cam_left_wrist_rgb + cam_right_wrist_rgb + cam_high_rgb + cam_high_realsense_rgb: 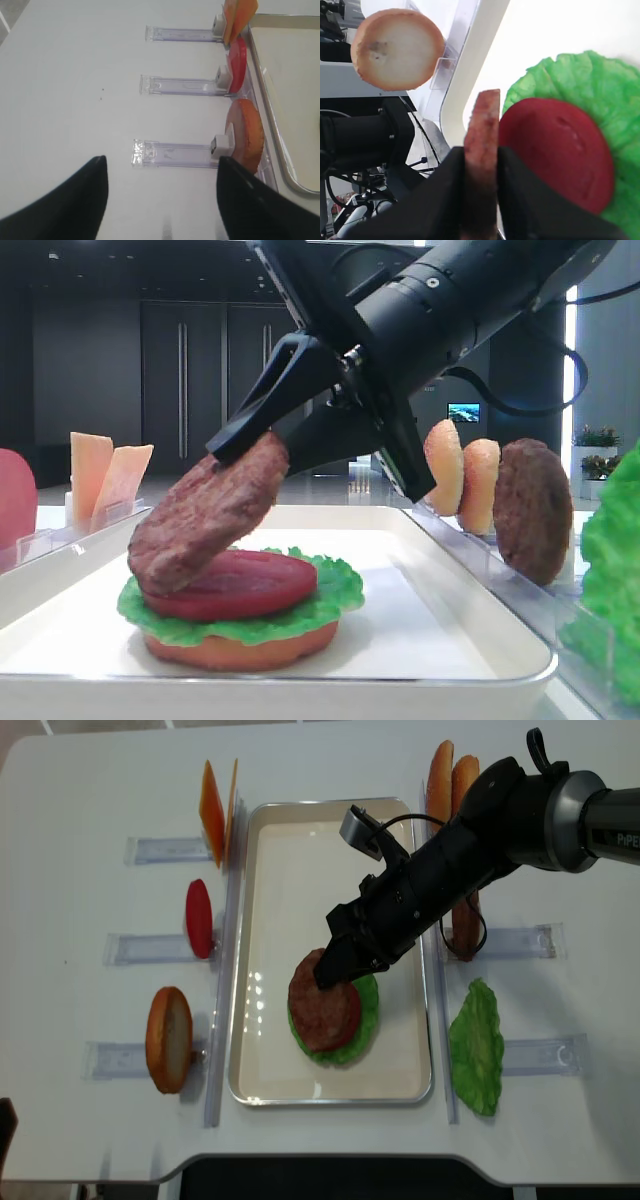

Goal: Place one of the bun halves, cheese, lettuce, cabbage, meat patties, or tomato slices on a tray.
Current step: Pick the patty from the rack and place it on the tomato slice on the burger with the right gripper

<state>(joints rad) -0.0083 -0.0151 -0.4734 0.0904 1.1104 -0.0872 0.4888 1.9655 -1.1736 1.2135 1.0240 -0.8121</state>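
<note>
My right gripper [335, 965] is shut on a dark-brown meat patty [205, 515], pinching its upper edge. The patty tilts down to the left, and its lower edge rests on a red tomato slice [240, 585]. That slice lies on a green lettuce leaf [330, 600] over a bun half [240, 650] in the white tray [470, 640]. In the right wrist view the patty [482, 120] stands edge-on between the black fingers of the gripper [481, 160], beside the tomato slice [555, 150]. My left gripper [162, 167] hangs open over bare table left of the tray.
Clear racks flank the tray. On the left stand cheese [212, 810], a tomato slice [198, 918] and a bun half [168, 1038]. On the right stand two bun halves [450, 775], a patty [530, 510] and a lettuce leaf [475, 1045].
</note>
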